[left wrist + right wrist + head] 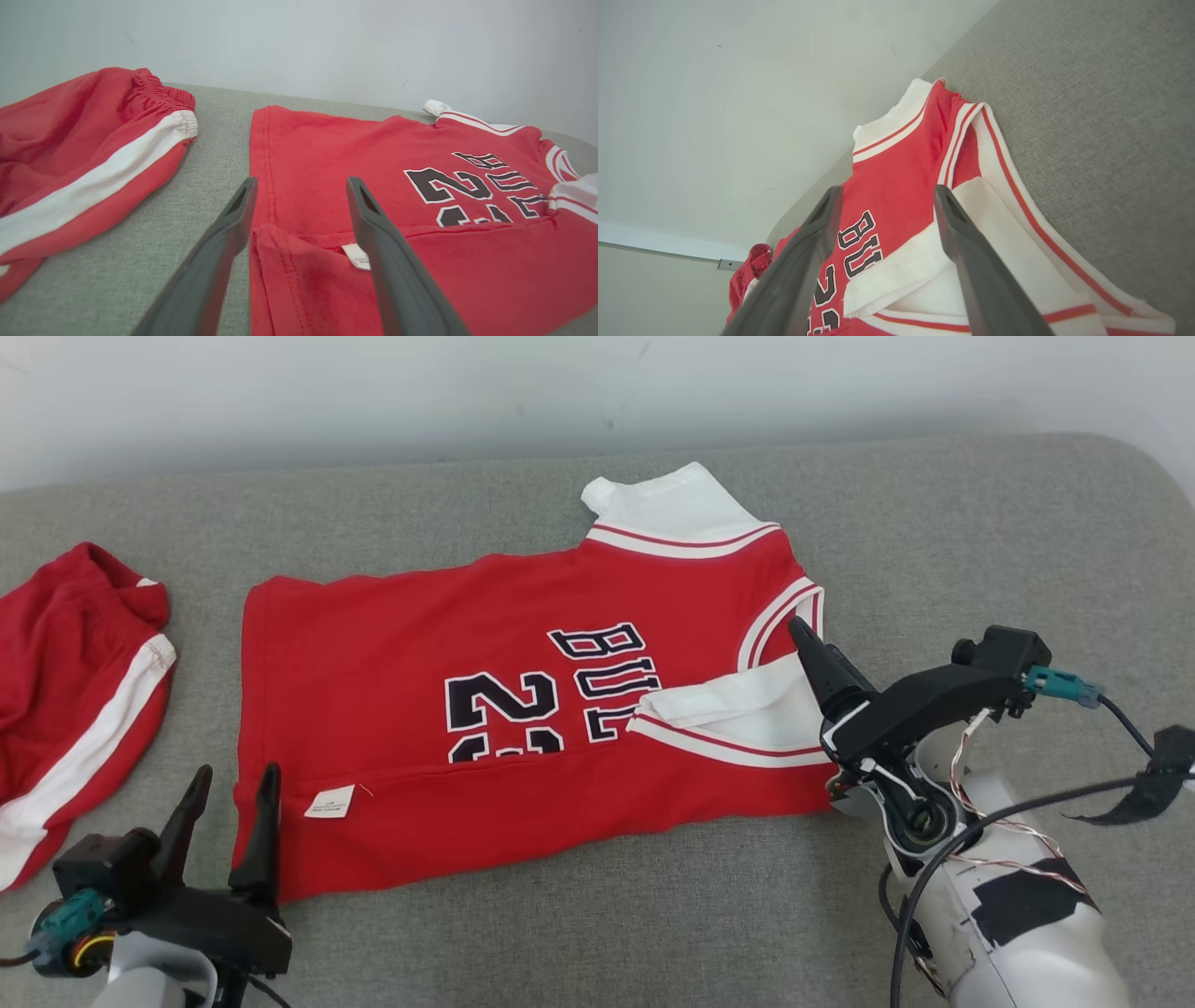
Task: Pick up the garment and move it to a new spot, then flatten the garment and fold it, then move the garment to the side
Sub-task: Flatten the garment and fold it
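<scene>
The garment [420, 644] is a red jersey with white sleeves and black lettering, lying flat on the grey cushion [934, 523]. Its near long edge is folded over the front, hiding half of the number, and a white label [329, 801] shows on the fold. My left gripper [235, 786] stands open at the folded hem corner, its fingers astride that corner in the left wrist view [301, 183]. My right gripper [808, 646] hovers at the folded-in white sleeve [738, 705], open, with nothing between its fingers [887, 192].
Red shorts with a white stripe [75, 663] lie crumpled left of the jersey, a narrow strip of cushion between them [84, 140]. A pale wall [597, 392] runs behind the cushion. Bare grey cushion stretches to the right and along the front.
</scene>
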Controlling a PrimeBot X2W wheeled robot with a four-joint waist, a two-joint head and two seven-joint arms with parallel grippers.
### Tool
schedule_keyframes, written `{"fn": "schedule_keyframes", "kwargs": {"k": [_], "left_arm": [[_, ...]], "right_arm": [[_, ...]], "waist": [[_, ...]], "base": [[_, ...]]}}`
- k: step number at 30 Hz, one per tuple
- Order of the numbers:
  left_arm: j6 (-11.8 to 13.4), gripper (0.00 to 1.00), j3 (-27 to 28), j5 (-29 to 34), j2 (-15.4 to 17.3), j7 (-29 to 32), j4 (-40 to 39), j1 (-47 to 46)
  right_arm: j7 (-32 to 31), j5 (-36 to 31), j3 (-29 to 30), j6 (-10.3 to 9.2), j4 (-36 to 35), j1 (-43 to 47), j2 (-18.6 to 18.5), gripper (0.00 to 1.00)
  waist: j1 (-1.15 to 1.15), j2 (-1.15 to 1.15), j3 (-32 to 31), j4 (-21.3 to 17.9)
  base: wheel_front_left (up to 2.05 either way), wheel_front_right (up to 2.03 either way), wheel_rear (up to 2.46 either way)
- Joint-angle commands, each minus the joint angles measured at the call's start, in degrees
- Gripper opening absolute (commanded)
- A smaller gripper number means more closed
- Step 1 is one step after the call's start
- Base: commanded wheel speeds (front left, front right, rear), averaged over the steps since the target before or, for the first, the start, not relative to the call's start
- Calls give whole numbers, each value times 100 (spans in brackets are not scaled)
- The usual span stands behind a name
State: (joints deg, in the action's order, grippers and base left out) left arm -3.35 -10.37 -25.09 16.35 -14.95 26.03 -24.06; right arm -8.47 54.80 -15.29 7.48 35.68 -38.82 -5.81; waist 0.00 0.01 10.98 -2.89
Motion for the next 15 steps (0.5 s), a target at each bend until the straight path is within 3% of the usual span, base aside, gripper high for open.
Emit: {"fn": "schedule_keyframes", "kwargs": {"k": [1,6,15], "left_arm": [[32,100,55,81,-19,-30,-81,142],[46,100,220,209,-143,-28,-429,509],[92,100,454,403,-344,-30,-901,1164]], "right_arm": [[122,59,-86,2,-79,127,-80,100],[376,157,-348,2,-329,419,-328,100],[1021,-519,-1120,2,-1030,1001,-1048,100]], "waist": [[0,-1,-61,17],[0,-1,-209,58],[0,-1,-351,118]], "base": [[0,0,0],[0,0,0],[0,0,0]]}}
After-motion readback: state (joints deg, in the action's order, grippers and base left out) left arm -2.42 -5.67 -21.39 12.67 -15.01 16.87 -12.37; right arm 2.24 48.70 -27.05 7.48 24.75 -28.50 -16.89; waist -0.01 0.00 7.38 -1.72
